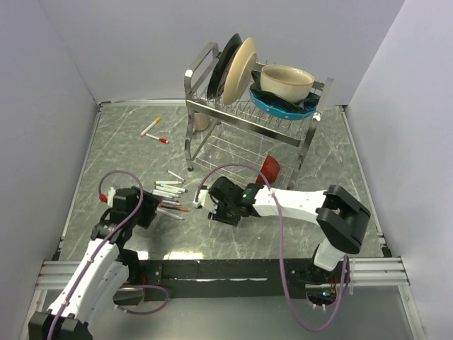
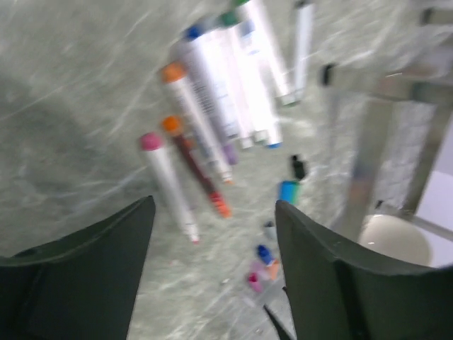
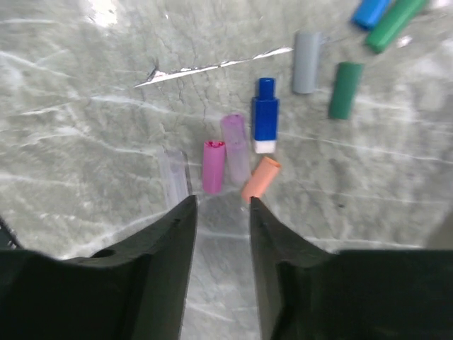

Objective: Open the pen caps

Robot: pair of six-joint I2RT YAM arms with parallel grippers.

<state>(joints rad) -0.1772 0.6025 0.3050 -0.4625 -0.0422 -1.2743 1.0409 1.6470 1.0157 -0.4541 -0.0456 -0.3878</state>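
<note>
Several white marker pens [image 1: 170, 193] lie in a loose pile between my two grippers. In the left wrist view they fan out ahead, among them a pink-ended pen [image 2: 166, 184] and an orange-ended one [image 2: 195, 120]. Loose pen caps lie just past my right gripper [image 3: 223, 205]: pink [image 3: 213, 166], lilac [image 3: 236, 147], orange [image 3: 260, 178], blue [image 3: 265, 115], grey [image 3: 306, 61] and green [image 3: 345, 89]. That gripper hovers low with its jaws apart and nothing between them. My left gripper [image 2: 212, 212] stands wide open and empty, short of the pens.
A metal dish rack [image 1: 212, 106] with plates and a bowl stands at the back. A red cup [image 1: 270, 168] sits under it. Two more pens, yellow-capped [image 1: 151, 126] and red-capped [image 1: 161, 139], lie at the far left.
</note>
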